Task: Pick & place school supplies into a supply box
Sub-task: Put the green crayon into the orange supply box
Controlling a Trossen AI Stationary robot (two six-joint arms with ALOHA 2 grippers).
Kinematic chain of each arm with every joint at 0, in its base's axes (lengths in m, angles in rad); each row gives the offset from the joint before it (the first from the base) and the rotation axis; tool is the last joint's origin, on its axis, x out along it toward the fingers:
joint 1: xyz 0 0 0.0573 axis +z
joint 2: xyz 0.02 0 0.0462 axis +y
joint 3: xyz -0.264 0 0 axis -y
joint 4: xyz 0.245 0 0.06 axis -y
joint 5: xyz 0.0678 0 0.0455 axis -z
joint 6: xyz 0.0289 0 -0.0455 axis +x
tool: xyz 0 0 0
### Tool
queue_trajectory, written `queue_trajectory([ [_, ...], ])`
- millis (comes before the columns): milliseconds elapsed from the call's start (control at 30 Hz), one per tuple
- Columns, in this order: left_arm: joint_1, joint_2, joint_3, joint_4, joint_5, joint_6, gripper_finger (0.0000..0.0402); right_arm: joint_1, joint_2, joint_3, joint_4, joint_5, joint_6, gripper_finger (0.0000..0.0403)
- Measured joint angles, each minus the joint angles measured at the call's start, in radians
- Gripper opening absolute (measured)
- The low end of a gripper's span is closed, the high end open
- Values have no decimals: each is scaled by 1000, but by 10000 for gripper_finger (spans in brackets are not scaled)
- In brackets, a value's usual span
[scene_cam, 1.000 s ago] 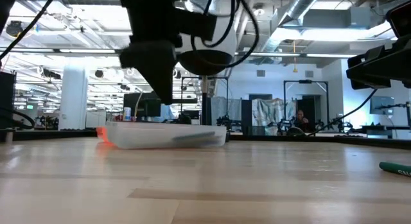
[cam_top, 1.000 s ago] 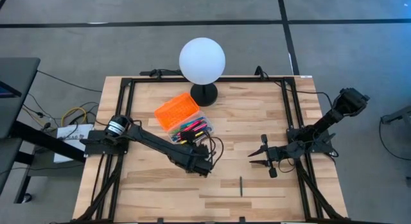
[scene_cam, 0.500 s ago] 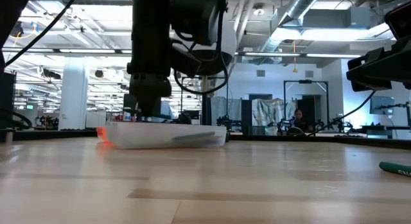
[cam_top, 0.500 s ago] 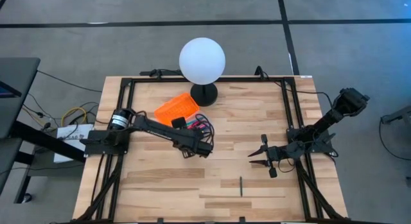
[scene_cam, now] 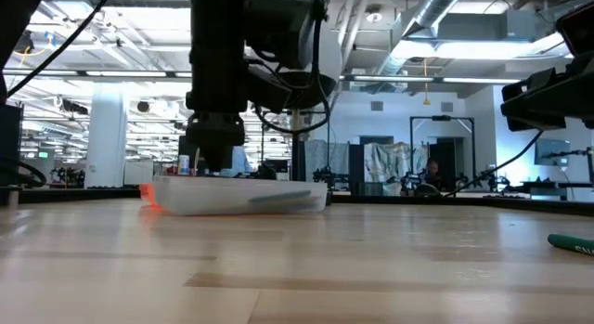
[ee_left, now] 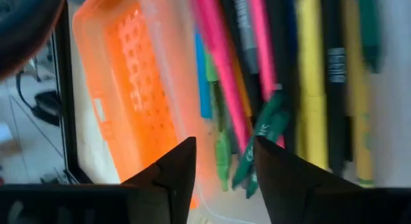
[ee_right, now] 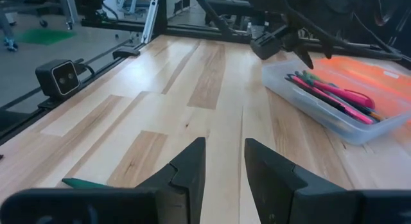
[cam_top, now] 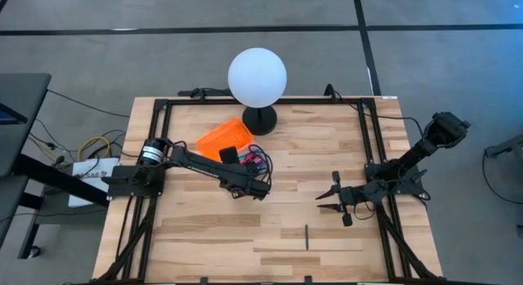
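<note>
L tool (cam_top: 260, 189) hangs low over the box (cam_top: 237, 154), fingers (ee_left: 173, 169) spread apart w/ nothing between them; it sits right above the open tray, prob. so a dropped item lands inside rather than on the table (cam_top: 310, 162). Pens (ee_left: 257, 70) lie side by side in the clear tray, pink, yellow, green, black, packed lengthwise to fit. Orange lid (cam_top: 222, 140) is folded out beside the tray, toward the lamp (cam_top: 257, 77). R tool (cam_top: 333, 198) waits well apart on the R side, fingers partly open, empty. One dark pen (cam_top: 307, 236) lies loose near the table's front edge, apparently left to collect.
</note>
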Motion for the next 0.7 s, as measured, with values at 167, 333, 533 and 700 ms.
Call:
queue_trajectory([
  [167, -104, 0, 0, 28, -63, 28, 157, 0, 0, 53, -83, -79, -35, 102],
  [333, -240, -18, 0, 23, -202, -33, 157, 0, 0, 140, -241, -115, -37, 102],
  [533, -414, -55, 1, 18, -370, -207, 158, 0, 0, 249, -396, -213, -89, 102],
  [700, -537, -62, 2, -22, -539, -378, 158, 0, 19, 308, -483, -258, -90, 102],
])
